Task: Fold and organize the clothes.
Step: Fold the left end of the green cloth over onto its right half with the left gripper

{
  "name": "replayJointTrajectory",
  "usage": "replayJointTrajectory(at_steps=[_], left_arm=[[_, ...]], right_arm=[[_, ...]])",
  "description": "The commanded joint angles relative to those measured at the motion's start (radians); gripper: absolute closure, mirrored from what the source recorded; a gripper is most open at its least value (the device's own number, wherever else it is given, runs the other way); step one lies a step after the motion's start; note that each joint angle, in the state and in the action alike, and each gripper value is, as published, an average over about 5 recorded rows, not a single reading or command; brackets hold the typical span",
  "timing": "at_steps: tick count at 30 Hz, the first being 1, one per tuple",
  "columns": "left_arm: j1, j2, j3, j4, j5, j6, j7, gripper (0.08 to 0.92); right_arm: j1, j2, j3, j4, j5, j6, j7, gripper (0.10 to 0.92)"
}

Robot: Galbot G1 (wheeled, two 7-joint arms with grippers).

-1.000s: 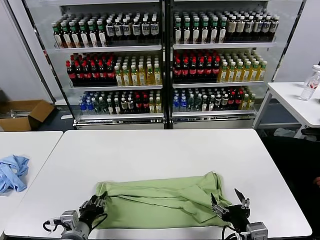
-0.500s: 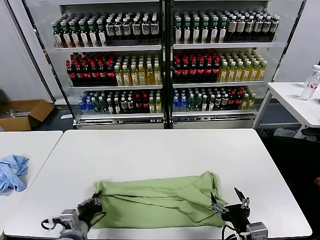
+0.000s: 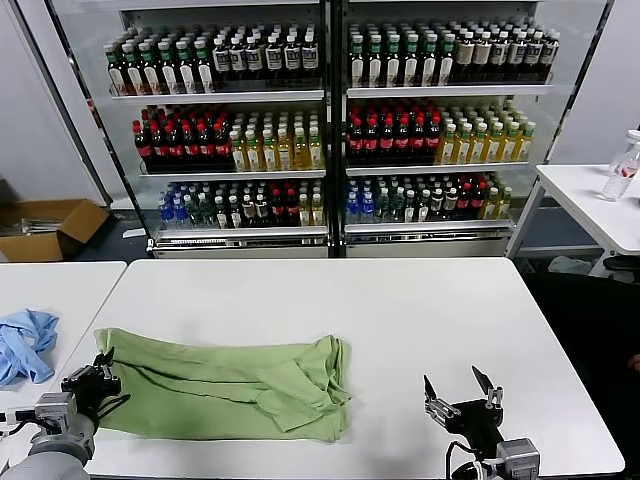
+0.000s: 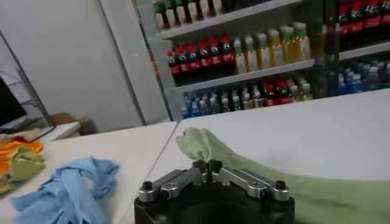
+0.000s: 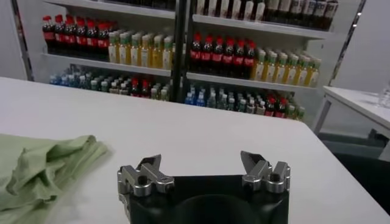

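Note:
The clothes, one light green shirt [image 3: 220, 385], lie bunched in a long strip on the left half of the white table [image 3: 400, 310]. My left gripper [image 3: 100, 375] is at the strip's left end, shut on a fold of the green fabric [image 4: 256, 173]; the left wrist view shows its fingertips [image 4: 207, 165] pinched together on the cloth. My right gripper [image 3: 460, 392] stands open near the front right of the table, well apart from the shirt's right end. The right wrist view shows it [image 5: 204, 164] with nothing between its fingers and the shirt [image 5: 42, 170] off to one side.
A light blue cloth [image 3: 25, 345] lies on the neighbouring table [image 3: 50, 290] to the left. Behind the table stands a glass-door drinks fridge [image 3: 330, 130]. A cardboard box [image 3: 50, 228] sits on the floor at far left, and a side table holding a bottle [image 3: 620, 165] at far right.
My left gripper closed on the shirt's left edge and pulled the whole shirt leftward across the table. The shirt slid away from my right gripper, which stayed open in place.

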Motion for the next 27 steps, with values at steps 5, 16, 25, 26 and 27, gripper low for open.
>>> replayJointTrajectory(at_steps=[5, 16, 25, 26, 27], left_arm=[[-0.122, -0.072, 0.433, -0.196, -0.331, 0.081, 0.078, 0.908], [-0.305, -0.250, 0.555, 0.018, -0.328, 0.081, 0.047, 0.908], [-0.329, -0.359, 0.649, 0.047, -0.294, 0.079, 0.026, 0.869], [-0.319, -0.371, 0.661, 0.020, -0.295, 0.079, 0.030, 0.841], [-0.305, -0.380, 0.671, -0.013, -0.294, 0.078, 0.037, 0.816]], right_arm=[[0.008, 0.004, -0.001, 0.011, -0.007, -0.005, 0.001, 0.203], [0.011, 0.024, -0.007, -0.006, -0.017, -0.003, 0.002, 0.202], [0.016, 0.025, -0.011, -0.017, -0.021, -0.004, 0.002, 0.203], [0.017, 0.025, -0.011, -0.017, -0.021, -0.004, 0.002, 0.203], [0.017, 0.024, -0.011, -0.016, -0.022, -0.004, 0.002, 0.202]])
